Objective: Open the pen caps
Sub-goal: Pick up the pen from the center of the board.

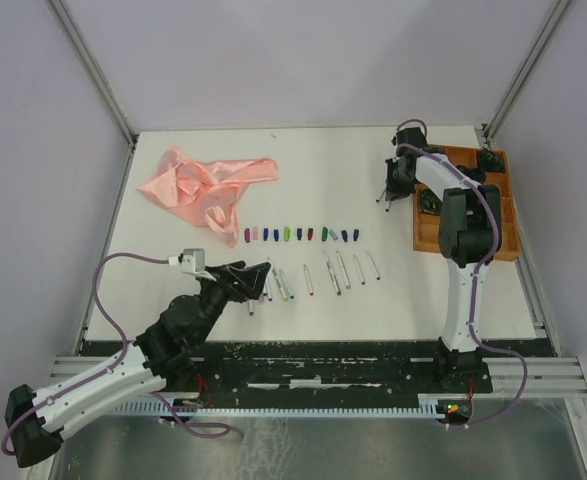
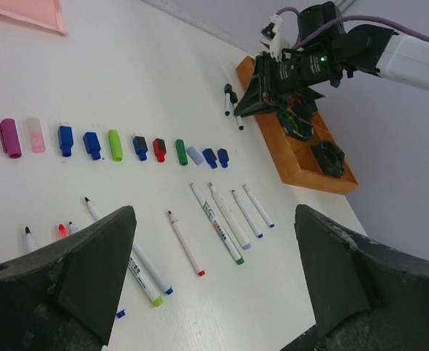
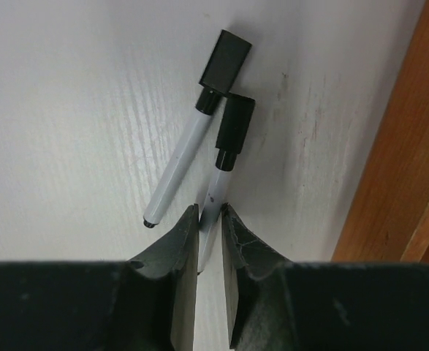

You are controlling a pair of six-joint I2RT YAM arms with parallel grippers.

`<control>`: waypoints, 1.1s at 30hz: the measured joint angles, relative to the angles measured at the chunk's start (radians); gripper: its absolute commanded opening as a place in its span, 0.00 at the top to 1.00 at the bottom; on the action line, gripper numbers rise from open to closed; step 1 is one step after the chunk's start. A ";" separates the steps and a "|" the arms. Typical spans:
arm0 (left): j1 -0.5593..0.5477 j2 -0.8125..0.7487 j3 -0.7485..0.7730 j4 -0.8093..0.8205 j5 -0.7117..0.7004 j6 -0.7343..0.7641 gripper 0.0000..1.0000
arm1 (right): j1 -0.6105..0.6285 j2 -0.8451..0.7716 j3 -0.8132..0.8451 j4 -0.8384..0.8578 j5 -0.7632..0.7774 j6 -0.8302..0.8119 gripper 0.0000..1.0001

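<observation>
Well, nearest to me, at the bottom left of the top view, the left gripper point(image 2: 214, 219) hangs well above the table with its jaws spread wide and nothing between them. Just past it lie the slim white-barrelled marker pens point(image 2: 185, 243), tips bare, loosely side by side. Beyond them runs the row of stubby plastic caps point(image 2: 115, 145) in purple, pink, blue, green, red and black, already off.

Farther on, at the upper right, the right gripper point(image 3: 208, 219) has its jaws round the barrel of a black-capped white marker pen point(image 3: 215, 186), around its middle. How firmly the pads bear, if at all, I cannot tell. Its black rectangular cap point(image 3: 236, 121) is on. A second black-capped pen point(image 3: 177, 164) lies just beside it, the two caps touching or nearly so, with the orange-brown wooden tray point(image 3: 389, 161) to their right. The crumpled pink cloth point(image 1: 208, 185) sits far off at the upper left.

My worry is the grip: the thin barrel could swivel or slip on lifting, and the neighbour could be dragged along. The left arm must also cross both rows, and could scatter them.

The tail of the pen between the jaws shows beyond the fingertips. The left gripper's fingers cut off several pens. The dark object in the tray I cannot identify.
</observation>
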 measured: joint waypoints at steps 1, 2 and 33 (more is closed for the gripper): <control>0.000 -0.004 0.000 -0.003 0.000 0.000 0.05 | -0.003 0.000 -0.003 -0.001 0.002 -0.003 0.75; 0.000 -0.007 0.000 -0.005 0.000 0.000 0.05 | -0.006 0.000 -0.007 -0.002 0.003 -0.008 0.75; 0.000 -0.011 0.000 -0.014 0.049 0.000 0.05 | -0.022 -0.103 -0.146 -0.037 0.003 -0.149 1.00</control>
